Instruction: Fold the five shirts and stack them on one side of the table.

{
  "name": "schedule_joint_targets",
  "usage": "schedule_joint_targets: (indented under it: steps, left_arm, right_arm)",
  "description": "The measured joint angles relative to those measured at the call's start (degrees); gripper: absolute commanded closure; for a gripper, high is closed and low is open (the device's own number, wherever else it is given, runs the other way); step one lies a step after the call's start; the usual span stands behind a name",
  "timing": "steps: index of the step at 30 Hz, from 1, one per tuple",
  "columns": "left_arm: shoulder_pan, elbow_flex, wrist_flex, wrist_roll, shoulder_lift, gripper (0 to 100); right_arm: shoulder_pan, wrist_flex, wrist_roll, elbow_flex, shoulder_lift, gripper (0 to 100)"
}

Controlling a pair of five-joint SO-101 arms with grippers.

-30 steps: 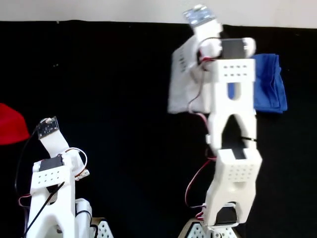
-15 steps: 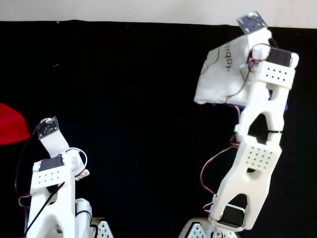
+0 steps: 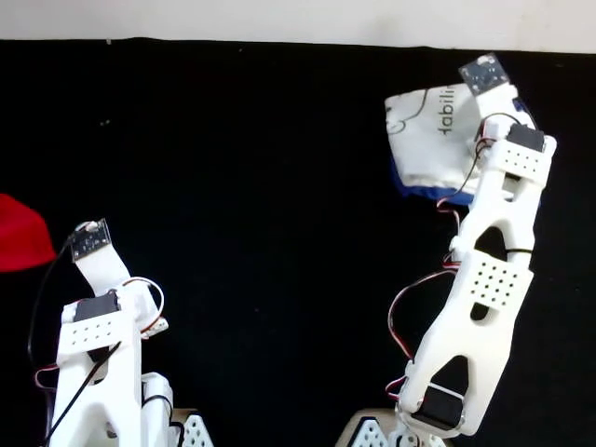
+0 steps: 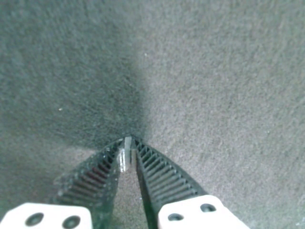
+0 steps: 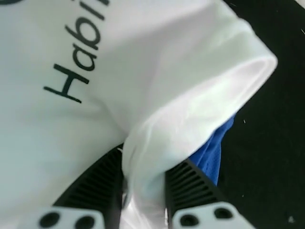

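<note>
A folded white shirt (image 3: 430,136) with black print lies at the table's far right, on top of a blue shirt (image 3: 421,192) whose edge peeks out beneath it. My right gripper (image 5: 142,176) is shut on a fold of the white shirt (image 5: 143,71), with the blue shirt (image 5: 212,150) showing beside it. A red shirt (image 3: 22,233) lies at the left edge of the table. My left gripper (image 4: 127,155) is shut on nothing, low over bare cloth near the front left.
The black tablecloth (image 3: 242,158) covers the whole table. A pale wall strip (image 3: 186,19) runs behind its far edge. The right arm (image 3: 480,289) stretches from the front right base up to the shirts.
The right arm has swung rightward carrying the white shirt, from left of the blue shirt to on top of it. The left arm has stayed still.
</note>
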Motion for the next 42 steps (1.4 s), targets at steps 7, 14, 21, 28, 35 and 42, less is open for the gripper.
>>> schedule_joint_targets:
  steps: [7, 14, 21, 28, 35, 42]
  left_arm:
    - [0.0, 0.0, 0.0, 0.0, 0.0, 98]
    - [0.0, 0.0, 0.0, 0.0, 0.0, 98]
    - [0.0, 0.0, 0.0, 0.0, 0.0, 98]
    - [0.0, 0.0, 0.0, 0.0, 0.0, 98]
    - [0.0, 0.0, 0.0, 0.0, 0.0, 98]
    - [0.0, 0.0, 0.0, 0.0, 0.0, 98]
  right_arm:
    - [1.8, 0.0, -1.5, 0.0, -0.6, 76.8]
    - [2.9, -0.3, -14.9, -7.6, -3.3, 76.8]
    - [-0.2, -0.3, -17.1, -9.1, -3.1, 90.8]
    - [-1.1, -6.4, -12.0, -9.1, 5.8, 98.2]
    - [1.1, -12.2, -1.6, -9.5, 9.8, 97.9]
    - [1.1, -12.1, -10.1, -17.8, 9.2, 87.1]
